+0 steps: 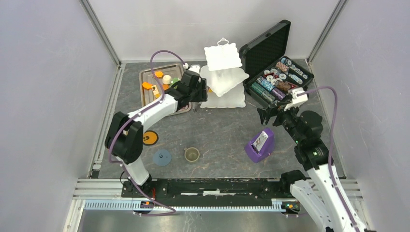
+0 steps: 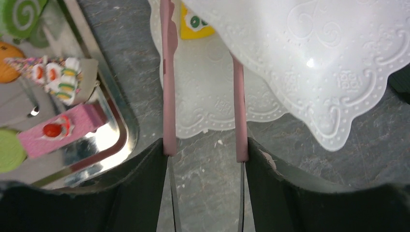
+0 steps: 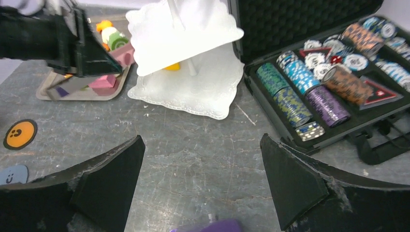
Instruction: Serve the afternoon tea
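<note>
The white three-tier stand (image 1: 223, 77) stands at the back middle. My left gripper (image 1: 198, 92) is at its left side, holding pink-tipped tongs (image 2: 169, 96). The tong arms are spread and reach over the bottom tier (image 2: 203, 111), under the middle tier (image 2: 309, 53). A yellow pastry (image 2: 196, 26) lies on the bottom tier between the tong tips; it also shows in the right wrist view (image 3: 171, 66). Pink (image 2: 58, 130), green (image 2: 21, 14) and orange (image 2: 7, 67) pastries lie on the metal tray (image 1: 143, 77). My right gripper (image 1: 273, 113) is open and empty. The yellow mug is not visible.
An olive cup (image 1: 192, 154), an orange coaster (image 1: 150, 137) and a blue coaster (image 1: 162, 157) lie near the front left. A purple card holder (image 1: 260, 145) stands just below my right gripper. An open black case of poker chips (image 1: 278, 77) sits at the back right.
</note>
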